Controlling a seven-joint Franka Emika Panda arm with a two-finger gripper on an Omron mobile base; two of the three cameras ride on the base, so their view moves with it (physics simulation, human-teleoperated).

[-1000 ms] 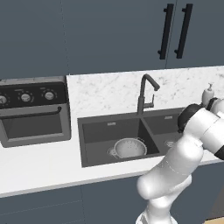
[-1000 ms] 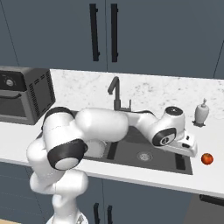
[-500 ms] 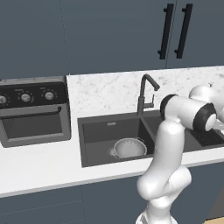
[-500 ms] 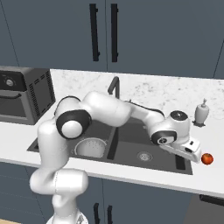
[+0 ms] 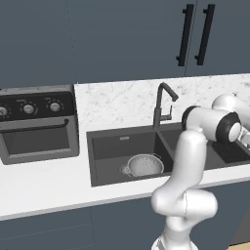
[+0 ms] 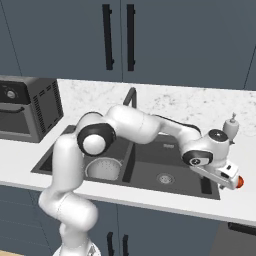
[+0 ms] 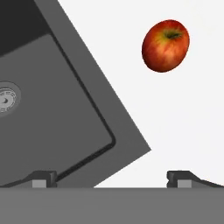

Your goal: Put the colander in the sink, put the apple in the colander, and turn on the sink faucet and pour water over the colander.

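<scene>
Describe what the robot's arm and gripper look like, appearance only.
The arm is glossy white, built of rounded tubular links, with dark grey to black bands and round caps at the joints. The hand ends in a white boxy block. The gripper has two small dark grey finger tips with squared, stepped ends. No cables or markings can be made out.

i see the small round perforated metal colander (image 5: 145, 165) in the left basin of the large dark rectangular double-basin sink (image 5: 113, 146). behind the sink stands the tall dark gooseneck faucet (image 5: 161, 104). right of the sink, on the counter, lies the small round red apple (image 7: 166, 45).
</scene>
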